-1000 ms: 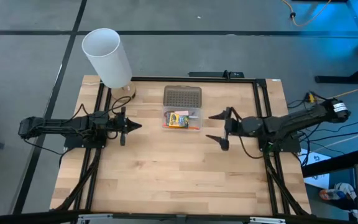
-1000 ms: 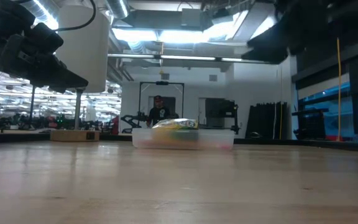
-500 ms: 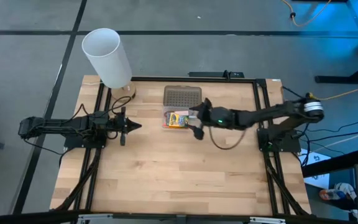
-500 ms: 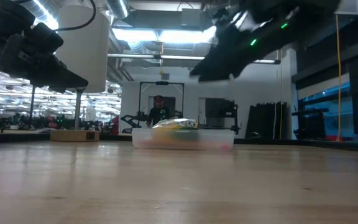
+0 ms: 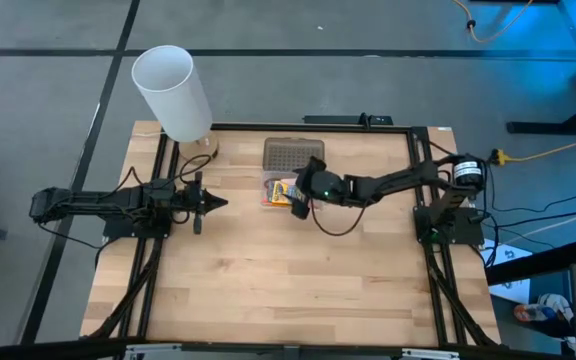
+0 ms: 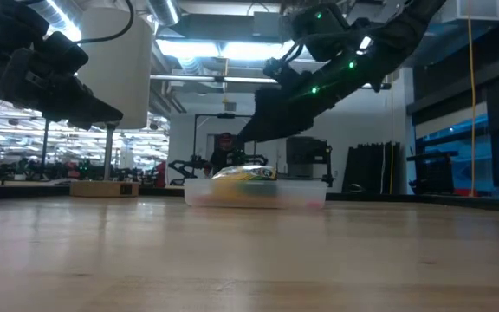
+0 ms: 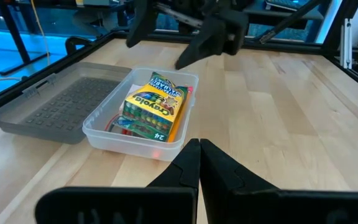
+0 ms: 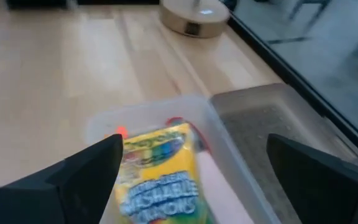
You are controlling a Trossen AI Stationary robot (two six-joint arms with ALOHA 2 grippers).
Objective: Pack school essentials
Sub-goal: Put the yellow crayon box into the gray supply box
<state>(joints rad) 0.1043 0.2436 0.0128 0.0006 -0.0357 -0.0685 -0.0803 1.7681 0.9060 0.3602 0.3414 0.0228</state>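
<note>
A clear plastic case (image 5: 293,192) sits on the table at the far middle, with its grey dotted lid (image 5: 293,155) lying open behind it. Inside lies a green-and-yellow crayon box (image 7: 154,102) on top of red-handled scissors (image 7: 120,123) and a pale pink pad (image 8: 215,180). My right gripper (image 5: 301,190) hangs open just above the case's right end, slanting down. In the right wrist view its fingers stand either side of the crayon box (image 8: 160,174). My left gripper (image 5: 213,203) waits shut to the left of the case.
A tall white cylinder (image 5: 171,92) stands at the far left corner, with a round wooden base (image 8: 194,18) beside it. Black frame rails (image 5: 423,190) run along the table's sides. Bare wood (image 5: 288,280) stretches toward the near edge.
My right gripper has swung from the table's right side toward the left, coming over the case. It has sunk a little and tipped further down, and has stayed open. The case and its contents have not moved.
</note>
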